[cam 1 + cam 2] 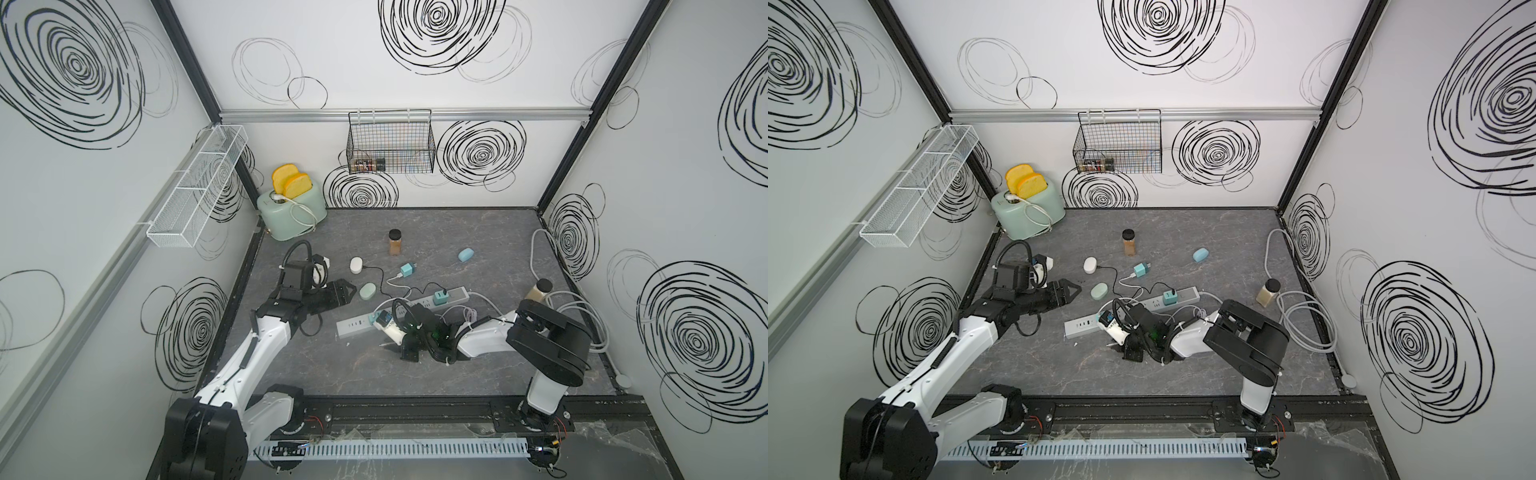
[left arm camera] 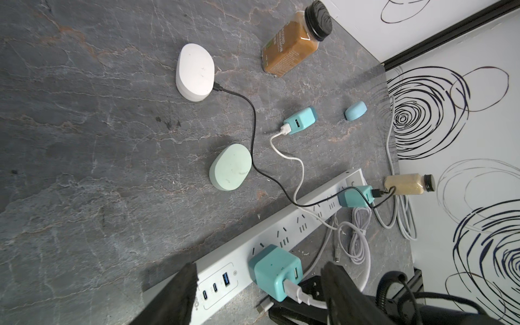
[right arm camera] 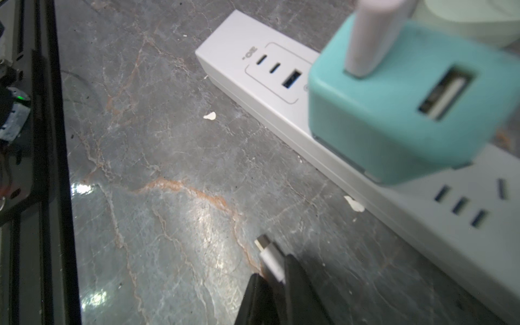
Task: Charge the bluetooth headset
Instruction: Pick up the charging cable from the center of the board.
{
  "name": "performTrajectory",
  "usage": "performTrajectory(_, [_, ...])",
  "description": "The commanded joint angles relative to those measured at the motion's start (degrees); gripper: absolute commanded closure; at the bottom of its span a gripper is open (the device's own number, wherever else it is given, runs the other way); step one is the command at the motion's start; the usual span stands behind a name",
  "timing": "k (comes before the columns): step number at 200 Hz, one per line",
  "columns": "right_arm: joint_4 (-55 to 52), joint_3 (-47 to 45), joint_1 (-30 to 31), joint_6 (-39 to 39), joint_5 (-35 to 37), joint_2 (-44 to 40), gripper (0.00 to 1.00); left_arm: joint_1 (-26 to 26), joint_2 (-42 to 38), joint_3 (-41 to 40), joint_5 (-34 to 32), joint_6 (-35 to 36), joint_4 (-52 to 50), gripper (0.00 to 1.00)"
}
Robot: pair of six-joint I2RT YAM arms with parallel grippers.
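Three small headset cases lie on the gray table (image 1: 478, 332). The mint green headset case (image 2: 230, 167) has no cable in it. It lies just beside the left gripper (image 1: 345, 292), and that gripper's jaws are spread wide.

The left wrist view shows a black cable (image 2: 253, 135) stuck into the white headset case (image 2: 195, 71). The cable runs to a teal charger at the far end of the power strip (image 2: 270, 233). In that view the blue headset case (image 2: 356, 110) sits well apart from the others.

The right wrist view shows the right gripper (image 3: 274, 270) from close by. It pinches a white cable plug (image 3: 267, 251) low over the table, near the power strip. Another teal charger (image 3: 394, 118) is plugged into the strip right there. In both top views the right arm hides this plug.

Only the top views show the green toaster (image 1: 291, 216) in the back corner.
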Motion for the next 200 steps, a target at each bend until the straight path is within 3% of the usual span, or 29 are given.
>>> performTrajectory(1, [2.2,0.1,-0.5,-0.4,-1.6,1.0,0.86,0.8,0.0,-0.1,0.3,1.1,1.0,0.27])
performTrajectory(41, [3.7,-0.9,-1.7,0.4,-2.9,1.2,0.86,1.0,1.5,0.5,-0.7,1.3,0.9,0.27])
performTrajectory(87, [6.0,-3.6,-3.4,1.5,-5.9,-1.3,0.96,0.9,3.4,2.1,-3.5,2.0,0.1,0.27])
performTrajectory(147, [5.9,-10.4,-5.5,10.2,-5.2,-19.3,0.99,-1.2,9.4,7.4,-14.3,6.7,-5.6,0.27])
performTrajectory(200, [5.2,-14.9,-10.3,17.6,-5.2,-31.3,1.0,-4.0,9.9,8.9,-14.7,6.9,-5.0,0.28])
